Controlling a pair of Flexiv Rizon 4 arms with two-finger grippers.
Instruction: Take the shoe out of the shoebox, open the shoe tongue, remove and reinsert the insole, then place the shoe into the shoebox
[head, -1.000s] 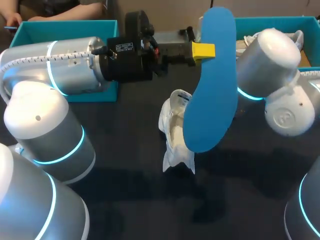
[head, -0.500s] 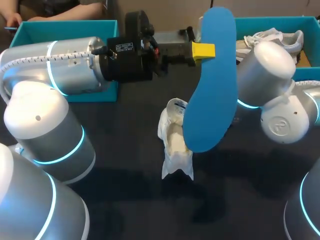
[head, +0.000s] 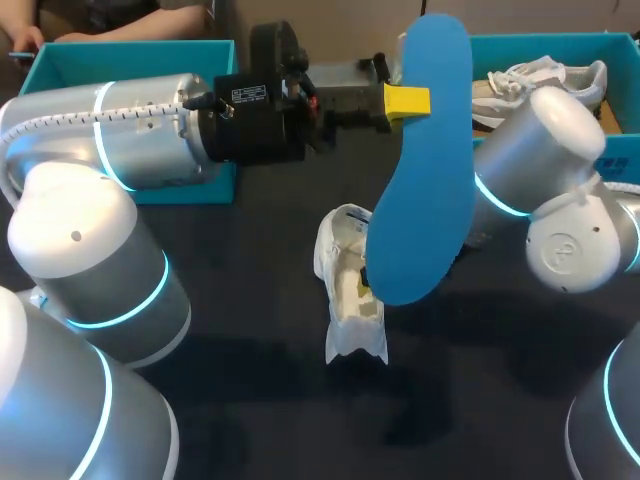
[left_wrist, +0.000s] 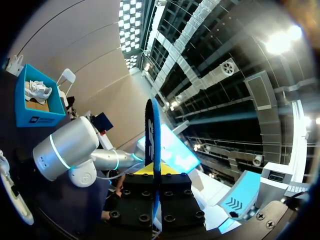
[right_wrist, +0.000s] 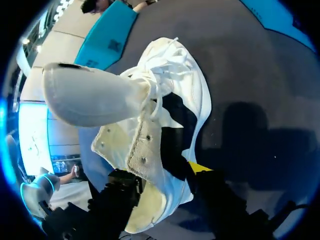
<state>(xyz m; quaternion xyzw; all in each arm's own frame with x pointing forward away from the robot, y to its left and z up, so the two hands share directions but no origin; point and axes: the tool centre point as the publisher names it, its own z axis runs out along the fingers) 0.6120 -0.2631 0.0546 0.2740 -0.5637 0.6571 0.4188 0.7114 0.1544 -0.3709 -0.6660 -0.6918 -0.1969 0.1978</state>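
My left gripper (head: 405, 100) is held high over the table, shut on a blue insole (head: 420, 160) that hangs down from it. In the left wrist view the insole (left_wrist: 152, 135) shows edge-on, pinched between the yellow tips of the left gripper (left_wrist: 153, 172). Below it a white shoe (head: 345, 285) lies on the dark table, its tongue (right_wrist: 95, 97) pulled wide open. My right gripper (right_wrist: 161, 174) is at the shoe's collar, fingers apart, with the shoe's side wall (right_wrist: 187, 125) between them. In the head view the insole hides it.
A teal shoebox (head: 530, 45) at the back right holds a second white shoe (head: 540, 75). Another teal box (head: 130, 55) stands at the back left, behind my left arm. My right arm's elbow (head: 560, 200) is beside the right box.
The right gripper's fingers have come apart at the shoe's collar. The shoe has sunk and slid slightly toward the near edge. The right arm's elbow shifted right. The left arm and insole stayed still.
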